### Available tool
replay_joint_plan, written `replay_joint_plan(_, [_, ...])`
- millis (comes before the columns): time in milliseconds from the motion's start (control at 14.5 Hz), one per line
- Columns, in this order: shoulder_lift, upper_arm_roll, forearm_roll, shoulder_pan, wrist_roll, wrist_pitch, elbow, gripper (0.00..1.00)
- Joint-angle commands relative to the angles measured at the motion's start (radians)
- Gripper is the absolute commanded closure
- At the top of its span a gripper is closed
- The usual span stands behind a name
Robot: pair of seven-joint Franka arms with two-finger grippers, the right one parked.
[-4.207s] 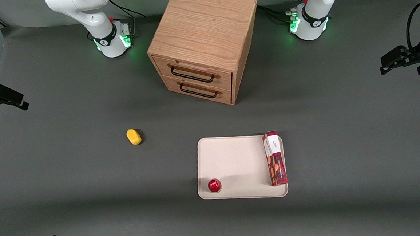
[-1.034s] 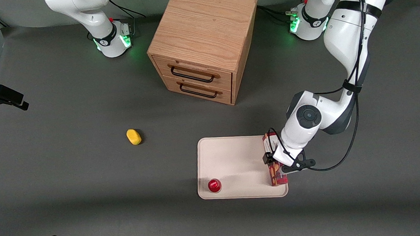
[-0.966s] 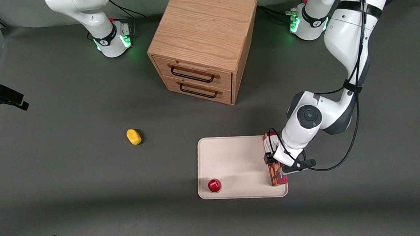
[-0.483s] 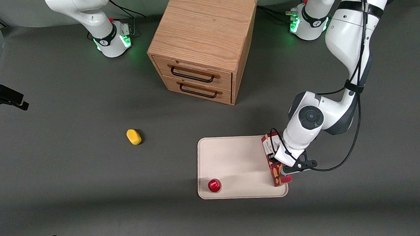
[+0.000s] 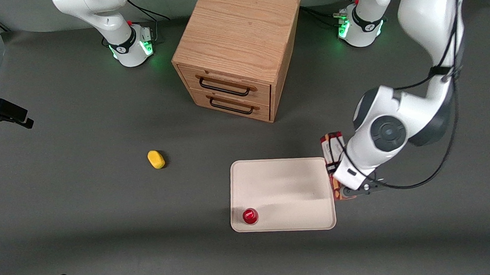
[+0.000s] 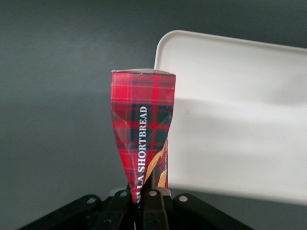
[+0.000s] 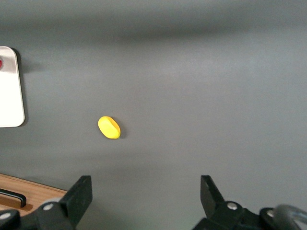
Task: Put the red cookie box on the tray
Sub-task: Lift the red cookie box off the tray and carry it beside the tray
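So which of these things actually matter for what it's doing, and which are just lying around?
In the job:
- red cookie box, pinched in the end effector beside the tray's edge
- tray

Lying about:
- small red cap on the tray
- yellow lump
- wooden drawer cabinet

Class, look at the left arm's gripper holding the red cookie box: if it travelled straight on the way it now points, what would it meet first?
The gripper, shut on the red cookie box, points downward. The box leads, so its free end would probably meet the dark table first, just beside the tray rim; depth is unclear.
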Motion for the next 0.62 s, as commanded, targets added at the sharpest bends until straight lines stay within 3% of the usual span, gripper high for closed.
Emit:
replay_joint_plan(0, [-0.105,-0.016,-0.051,0.035,0.082,-0.196,0.060,1.00])
replay_joint_plan(345, [-0.204,-0.009,-0.084,0.047,0.165,-0.523,0.229,1.00])
replay_joint_plan(552, [-0.298,-0.006,-0.134,0.156,0.308,-0.551,0.171,1.00])
